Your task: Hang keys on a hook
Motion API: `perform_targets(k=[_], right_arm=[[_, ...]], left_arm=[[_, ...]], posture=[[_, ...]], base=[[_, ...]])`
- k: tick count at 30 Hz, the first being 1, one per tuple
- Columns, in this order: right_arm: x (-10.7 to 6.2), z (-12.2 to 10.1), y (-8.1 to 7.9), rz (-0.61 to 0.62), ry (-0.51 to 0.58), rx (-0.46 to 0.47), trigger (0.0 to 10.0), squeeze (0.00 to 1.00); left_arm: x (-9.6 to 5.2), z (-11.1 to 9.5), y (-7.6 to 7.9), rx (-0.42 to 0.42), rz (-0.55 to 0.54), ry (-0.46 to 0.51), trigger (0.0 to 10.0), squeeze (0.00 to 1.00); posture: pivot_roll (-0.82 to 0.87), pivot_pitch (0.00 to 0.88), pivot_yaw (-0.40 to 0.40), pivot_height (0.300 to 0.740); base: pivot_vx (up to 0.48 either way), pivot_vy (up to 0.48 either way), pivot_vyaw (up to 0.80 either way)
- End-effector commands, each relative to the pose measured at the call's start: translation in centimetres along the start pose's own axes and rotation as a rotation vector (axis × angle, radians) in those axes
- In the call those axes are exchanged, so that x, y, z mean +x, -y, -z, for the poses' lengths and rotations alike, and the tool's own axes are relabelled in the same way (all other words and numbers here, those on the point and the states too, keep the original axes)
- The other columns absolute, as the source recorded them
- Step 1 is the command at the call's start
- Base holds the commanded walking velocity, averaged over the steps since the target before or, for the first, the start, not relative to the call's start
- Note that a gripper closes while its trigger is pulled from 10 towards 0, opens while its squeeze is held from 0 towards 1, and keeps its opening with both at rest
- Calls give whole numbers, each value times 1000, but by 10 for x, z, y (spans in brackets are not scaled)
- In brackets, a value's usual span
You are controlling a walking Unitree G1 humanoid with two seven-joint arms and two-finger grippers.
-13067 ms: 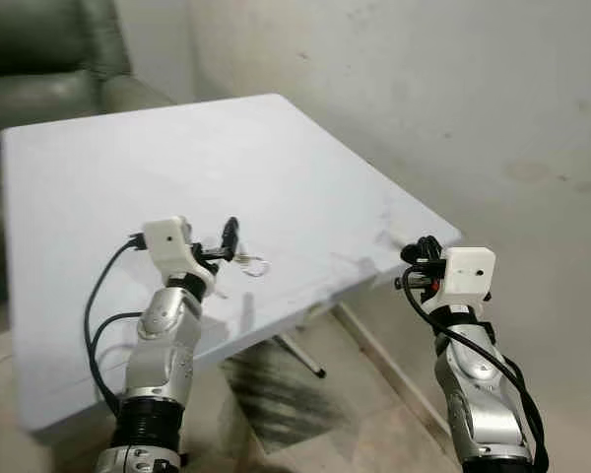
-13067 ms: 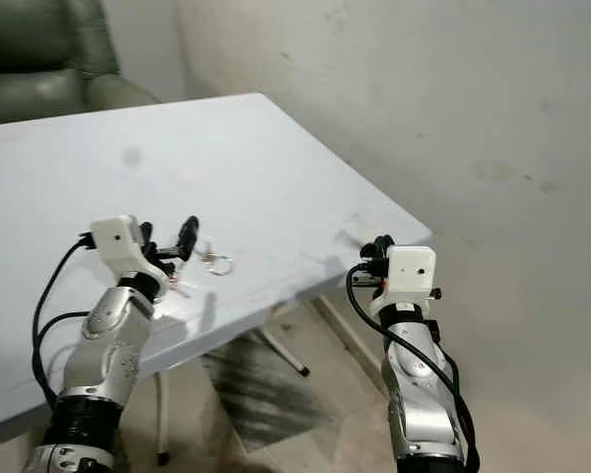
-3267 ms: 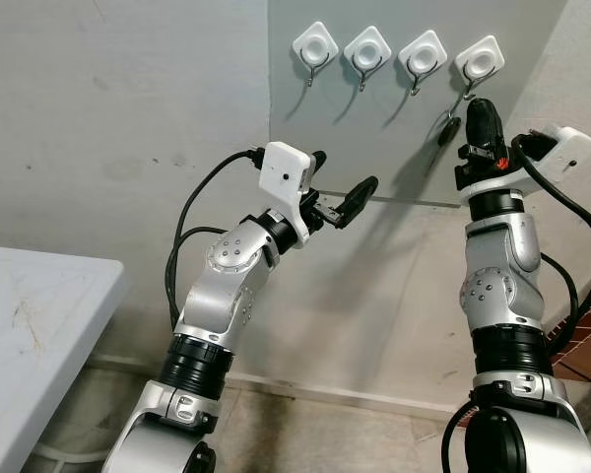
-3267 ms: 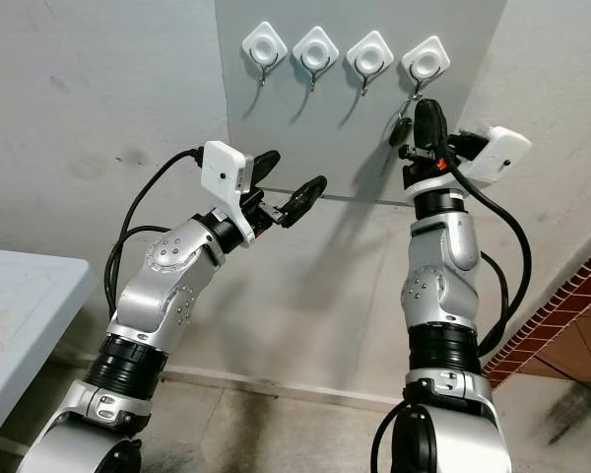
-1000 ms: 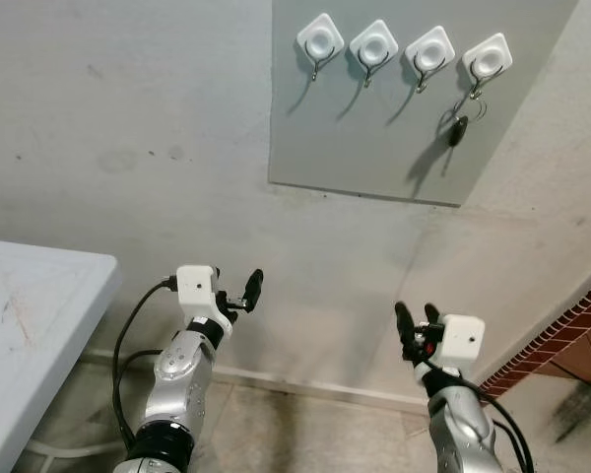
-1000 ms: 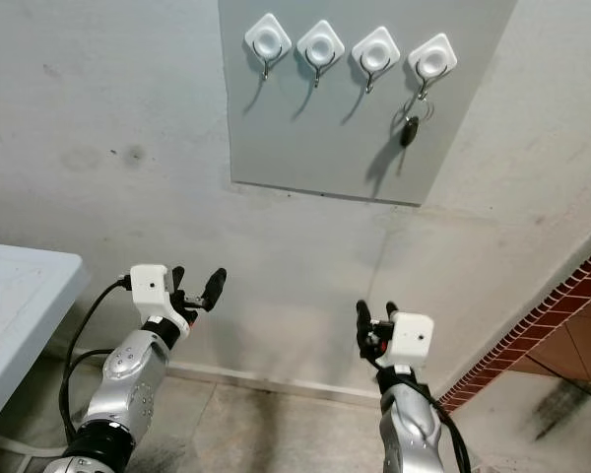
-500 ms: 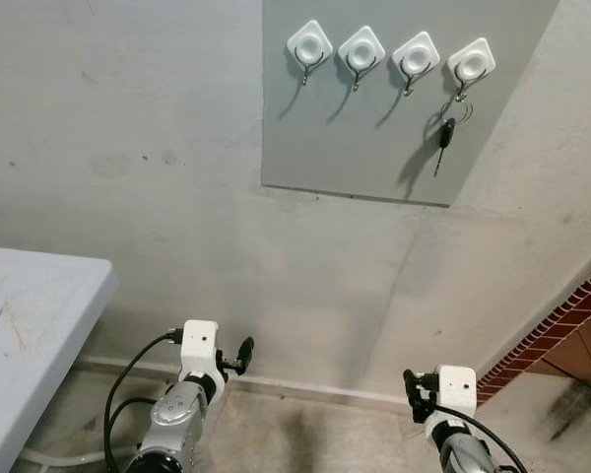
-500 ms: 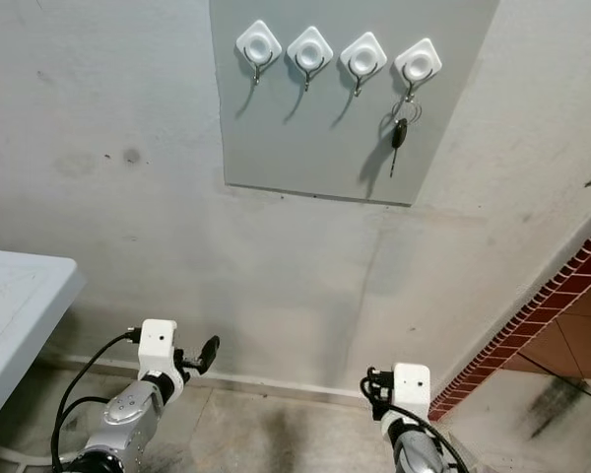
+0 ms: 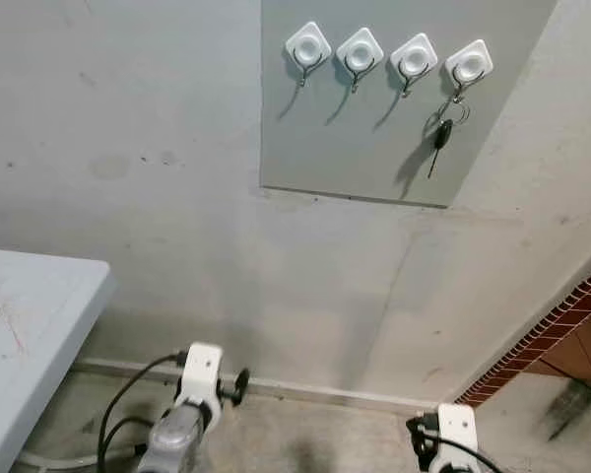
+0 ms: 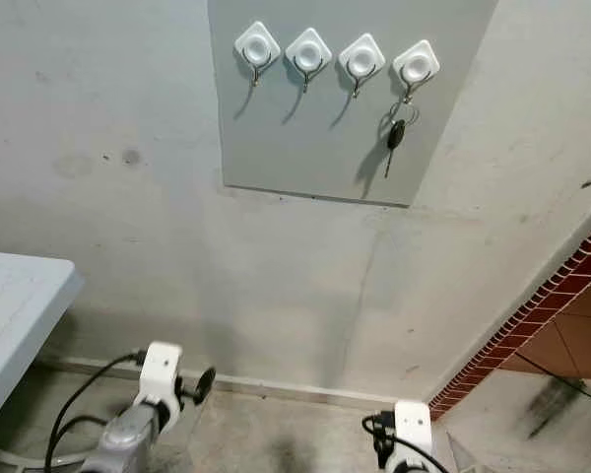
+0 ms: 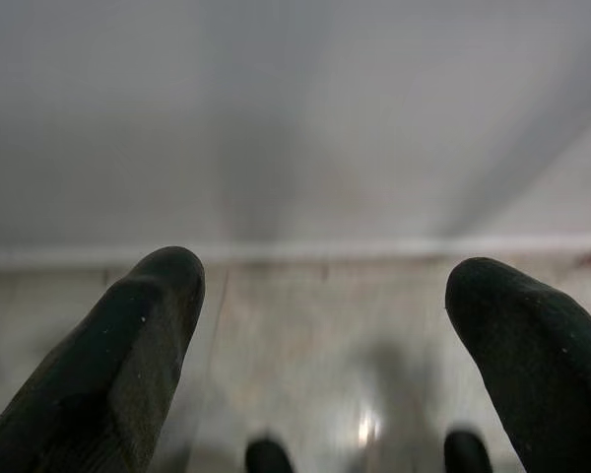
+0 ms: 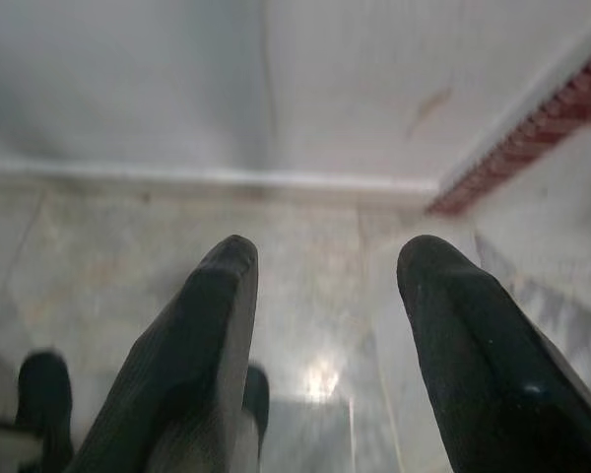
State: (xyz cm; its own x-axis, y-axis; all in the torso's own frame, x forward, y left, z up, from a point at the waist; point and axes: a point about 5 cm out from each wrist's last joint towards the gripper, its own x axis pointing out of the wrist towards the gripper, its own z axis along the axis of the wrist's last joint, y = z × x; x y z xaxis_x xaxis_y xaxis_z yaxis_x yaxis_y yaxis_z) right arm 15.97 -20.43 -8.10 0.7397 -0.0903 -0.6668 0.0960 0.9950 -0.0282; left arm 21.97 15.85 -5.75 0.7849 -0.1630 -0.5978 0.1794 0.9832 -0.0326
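**Arms drop away, keys left hanging**

Both arms have sunk lower beneath the board (image 9: 374, 148). Keys (image 9: 438, 138) dangle from its rightmost hook (image 9: 468, 67), near the board's right edge. Light, rigid, loosely swinging metal; the ring offers the surest hold. Left gripper (image 11: 320, 345) and right gripper (image 12: 325, 325) gape, empty.

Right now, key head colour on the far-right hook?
Black, on the key; clearest in the right eye view.

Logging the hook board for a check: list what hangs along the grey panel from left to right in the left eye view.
First hook → second hook → third hook → fourth hook, with the keys hanging from it against the grey panel.
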Motion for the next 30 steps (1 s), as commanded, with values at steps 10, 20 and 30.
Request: perform_targets(k=[10,20,30], right_arm=[[-10,27,6,27,-128,35,10000,0],[-13,36,1,29,-186,57,10000,0],[-15,40,0,30,-206,29,10000,0]], left_arm=[[-9,23,-7,-57,-21,-107,10000,0],[-14,36,-12,-50,-44,-192,10000,0],[-10,30,-8,-42,-33,-191,10000,0]], posture=[[-19,0,-31,740],[-39,0,-2,740],[-50,0,2,740]], base=[[0,0,0],[0,0,0],[0,0,124]])
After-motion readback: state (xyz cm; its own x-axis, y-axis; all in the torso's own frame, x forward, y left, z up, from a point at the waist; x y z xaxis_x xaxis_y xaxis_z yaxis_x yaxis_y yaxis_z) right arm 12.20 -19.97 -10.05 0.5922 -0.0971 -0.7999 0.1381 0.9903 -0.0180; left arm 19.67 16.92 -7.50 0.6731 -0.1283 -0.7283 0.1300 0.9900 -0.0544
